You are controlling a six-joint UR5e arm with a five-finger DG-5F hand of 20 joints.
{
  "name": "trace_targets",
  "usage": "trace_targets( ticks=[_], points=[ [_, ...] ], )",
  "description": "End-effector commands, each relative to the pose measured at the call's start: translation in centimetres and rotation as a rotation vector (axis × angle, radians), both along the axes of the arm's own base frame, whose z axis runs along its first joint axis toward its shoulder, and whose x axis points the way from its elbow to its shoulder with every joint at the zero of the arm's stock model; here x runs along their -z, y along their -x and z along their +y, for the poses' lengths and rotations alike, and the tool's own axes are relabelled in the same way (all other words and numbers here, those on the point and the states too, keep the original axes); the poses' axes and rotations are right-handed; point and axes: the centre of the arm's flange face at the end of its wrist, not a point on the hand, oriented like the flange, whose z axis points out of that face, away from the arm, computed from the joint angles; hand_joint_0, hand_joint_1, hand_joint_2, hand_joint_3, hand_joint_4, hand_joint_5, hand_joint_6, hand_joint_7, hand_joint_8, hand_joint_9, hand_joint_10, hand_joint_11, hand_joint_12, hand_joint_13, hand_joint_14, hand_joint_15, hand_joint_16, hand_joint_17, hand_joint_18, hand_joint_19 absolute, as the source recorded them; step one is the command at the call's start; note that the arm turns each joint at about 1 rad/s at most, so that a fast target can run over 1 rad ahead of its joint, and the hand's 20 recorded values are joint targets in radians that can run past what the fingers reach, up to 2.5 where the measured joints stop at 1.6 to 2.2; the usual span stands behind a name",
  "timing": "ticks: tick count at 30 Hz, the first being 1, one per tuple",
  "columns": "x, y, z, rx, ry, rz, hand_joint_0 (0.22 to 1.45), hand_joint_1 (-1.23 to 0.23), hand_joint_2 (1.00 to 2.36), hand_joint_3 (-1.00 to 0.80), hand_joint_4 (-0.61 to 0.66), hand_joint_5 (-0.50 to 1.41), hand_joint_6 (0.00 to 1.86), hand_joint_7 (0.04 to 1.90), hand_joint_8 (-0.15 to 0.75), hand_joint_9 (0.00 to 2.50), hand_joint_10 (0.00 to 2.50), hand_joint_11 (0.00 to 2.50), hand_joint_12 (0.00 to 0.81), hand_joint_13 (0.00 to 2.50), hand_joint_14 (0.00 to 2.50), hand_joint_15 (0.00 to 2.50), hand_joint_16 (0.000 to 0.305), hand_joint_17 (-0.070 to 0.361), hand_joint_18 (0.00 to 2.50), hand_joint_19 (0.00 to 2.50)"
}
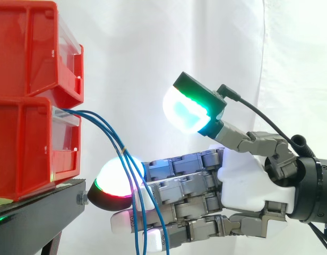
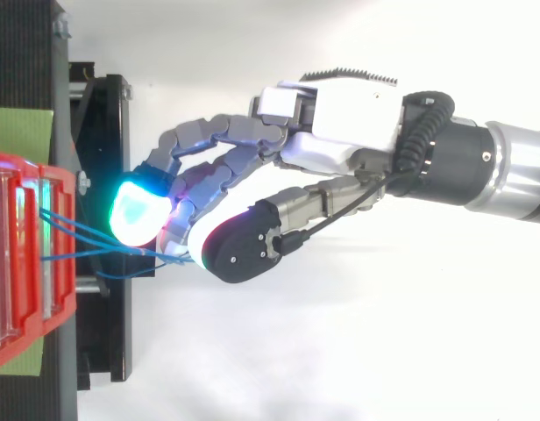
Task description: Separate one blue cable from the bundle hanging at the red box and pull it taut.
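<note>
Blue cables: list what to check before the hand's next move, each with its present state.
1. Open hand: ok; fingers partly curled, thumb raised clear above them.
2. Fingers reach the blue cables: ok; the strands cross them near the tips.
3. One cable singled out: cannot tell; the strands run close together there.
4. Cable taut: not ok; all arc slack from the lower red bin and hang down.
5. Clearance from the black stand: cannot tell; one glowing pad sits right beside its edge.
</note>
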Motion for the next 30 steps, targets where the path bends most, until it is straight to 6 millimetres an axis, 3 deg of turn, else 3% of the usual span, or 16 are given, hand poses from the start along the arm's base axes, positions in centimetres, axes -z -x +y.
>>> trace_targets(
  ticks=[1,9,13,30],
  points=[
    [-0.1,0.0,-0.3,0.004,0.0,-0.001,0.55,-0.62,1.0,-0.5,0.35,-0.15,0.5,0.88,0.345,0.78,0.01,0.47,0.359,0.56,0.01,0.28,0.048,0.107,0.52,0.49],
    [0.0,0.0,-0.4,0.006,0.004,-0.004,0.55,-0.62,1.0,-0.5,0.35,-0.15,0.5,0.88,0.346,0.78,0.01,0.47,0.36,0.55,0.01,0.28,0.048,0.107,0.51,0.48],
    [1.4,-0.5,-0.4,0.005,0.003,0.007,0.55,-0.62,1.0,-0.5,0.35,-0.15,0.5,0.88,0.347,0.79,0.01,0.46,0.359,0.55,0.01,0.28,0.047,0.106,0.51,0.49],
    [0.7,-1.4,0.8,-0.011,0.01,-0.031,0.6,-0.7,1.0,-0.5,0.32,-0.15,0.5,0.93,0.335,0.83,0.01,0.5,0.344,0.59,0.01,0.29,0.043,0.097,0.53,0.49]
  ],
)
